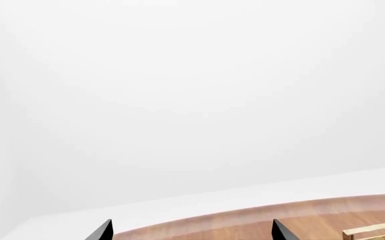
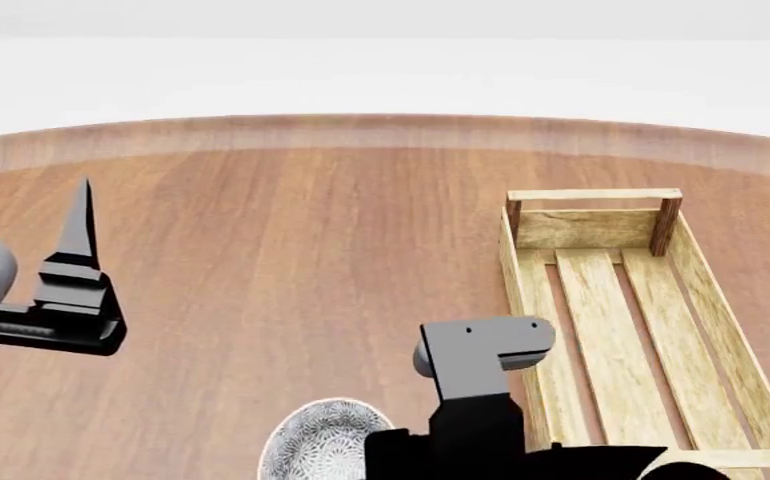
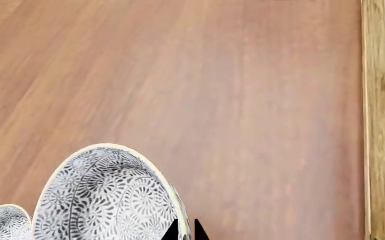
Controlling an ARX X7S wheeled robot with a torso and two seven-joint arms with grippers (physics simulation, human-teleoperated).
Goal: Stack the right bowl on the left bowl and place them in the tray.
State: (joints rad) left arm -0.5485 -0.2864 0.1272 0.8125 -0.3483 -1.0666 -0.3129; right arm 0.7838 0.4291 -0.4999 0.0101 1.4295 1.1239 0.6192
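A grey-white patterned bowl [image 3: 106, 200] shows large in the right wrist view, and its rim also shows at the near table edge in the head view [image 2: 321, 438]. My right gripper [image 3: 184, 232] is shut on this bowl's rim, one fingertip on each side. A second patterned bowl [image 3: 2, 222] peeks in beside it. The light-wood slatted tray [image 2: 612, 330] lies at the right of the table, empty, and its side plank [image 3: 379, 120] runs beside the held bowl. My left gripper [image 1: 192, 232] is open and empty above the table's left side, with a finger [image 2: 81, 225] pointing away from me.
The round wooden table [image 2: 292, 230] has a curved far edge with white floor and wall behind it. My right arm's grey and black links [image 2: 481, 350] sit between the bowl and the tray's near end. A tray corner [image 1: 376, 230] shows in the left wrist view.
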